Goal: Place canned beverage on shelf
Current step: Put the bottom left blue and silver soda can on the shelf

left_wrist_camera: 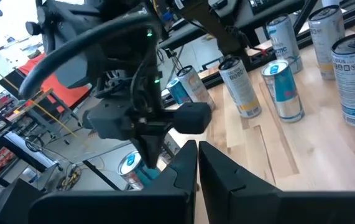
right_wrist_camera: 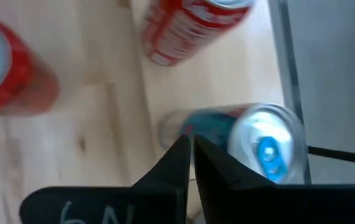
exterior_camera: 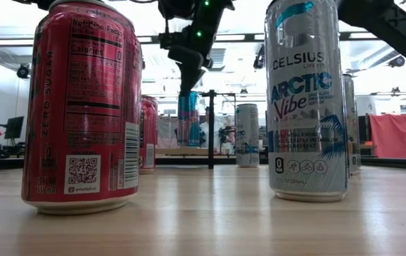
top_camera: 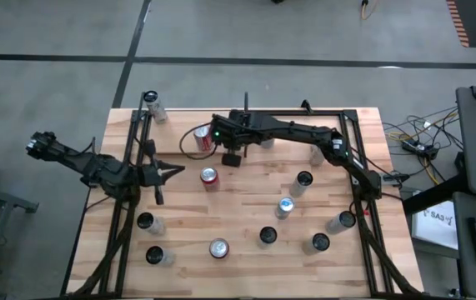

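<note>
A blue canned beverage (right_wrist_camera: 258, 143) stands upright on the shelf (exterior_camera: 181, 151), a pale raised panel at the table's far middle. A red can (top_camera: 204, 137) stands on the shelf beside it. My right gripper (right_wrist_camera: 191, 144) is shut and reaches in from the right, slanting down. Its tips are just above and beside the blue can's top (exterior_camera: 188, 96). In the high view the gripper (top_camera: 231, 157) hides that can. My left gripper (top_camera: 177, 171) is shut and empty, hovering over the table's left part and pointing toward the middle. My right gripper has its shut fingertips (right_wrist_camera: 180, 152) in front of the blue can's upper side, next to its lid (right_wrist_camera: 267, 149). Nothing is between the fingers. I cannot tell whether they touch the can. The can stands upright on the shelf on its own base.
Several more cans stand about the table, among them a red one (top_camera: 211, 176) at the middle, a silver-blue one (top_camera: 285, 206) and dark-topped ones (top_camera: 268, 236) toward the near edge. Black frame rails (top_camera: 358, 175) run along both sides. Two cans (exterior_camera: 306, 99) stand close to the low camera.
</note>
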Motion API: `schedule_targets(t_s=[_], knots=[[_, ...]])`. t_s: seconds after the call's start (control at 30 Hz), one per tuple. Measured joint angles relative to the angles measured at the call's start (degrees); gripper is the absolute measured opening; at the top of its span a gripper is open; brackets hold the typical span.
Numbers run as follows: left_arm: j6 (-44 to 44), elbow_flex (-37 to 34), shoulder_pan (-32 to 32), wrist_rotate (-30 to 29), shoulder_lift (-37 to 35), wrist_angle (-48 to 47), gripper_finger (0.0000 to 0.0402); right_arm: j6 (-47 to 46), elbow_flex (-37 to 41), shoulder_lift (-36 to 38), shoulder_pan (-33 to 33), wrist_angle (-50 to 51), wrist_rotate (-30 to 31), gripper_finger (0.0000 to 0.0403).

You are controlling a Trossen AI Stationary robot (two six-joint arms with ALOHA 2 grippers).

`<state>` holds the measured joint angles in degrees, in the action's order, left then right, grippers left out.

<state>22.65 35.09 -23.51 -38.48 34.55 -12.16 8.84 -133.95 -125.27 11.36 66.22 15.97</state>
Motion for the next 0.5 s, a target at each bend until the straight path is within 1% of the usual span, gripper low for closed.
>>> schedule_targets(t_s=[0.3,0.5], knots=[[0.59,-0.11,0.00,0.06,0.70,-0.07,0.0000,1.68,0.00,-0.05,2.56,-0.57,-0.05,0.0013],[0.66,-0.11,0.00,0.07,1.38,-0.07,0.0000,1.72,0.00,-0.07,2.65,-0.56,-0.81,0.0013]])
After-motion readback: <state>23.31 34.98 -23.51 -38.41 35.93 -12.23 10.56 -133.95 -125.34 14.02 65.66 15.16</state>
